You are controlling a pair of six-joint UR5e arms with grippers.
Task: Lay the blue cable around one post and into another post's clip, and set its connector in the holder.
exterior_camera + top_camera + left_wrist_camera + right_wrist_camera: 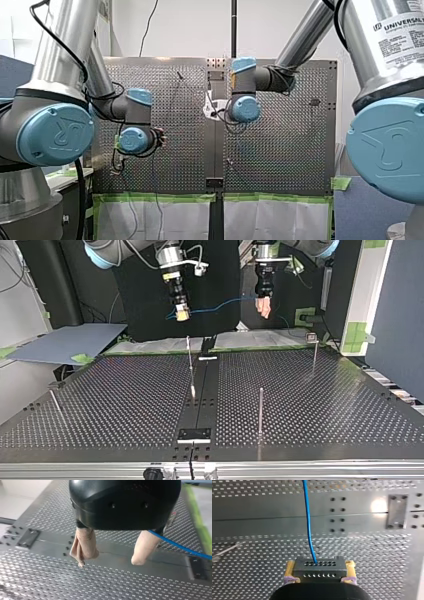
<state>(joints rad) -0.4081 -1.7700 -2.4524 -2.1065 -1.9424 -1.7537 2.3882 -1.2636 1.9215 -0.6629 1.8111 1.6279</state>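
While my right fingers (290, 569) clamp the connector (319, 569) above the table (257, 552), my left fingers (84, 542) stand apart.

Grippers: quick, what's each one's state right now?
Left gripper: open, holding nothing; the blue cable passes beside one finger.
Right gripper: shut on the connector.

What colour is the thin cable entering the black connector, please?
The cable is blue; right wrist view.

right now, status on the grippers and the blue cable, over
right gripper shut on connector, above the table. left gripper open, blue cable passing one finger. cable round no post yet; nothing seen in the way.
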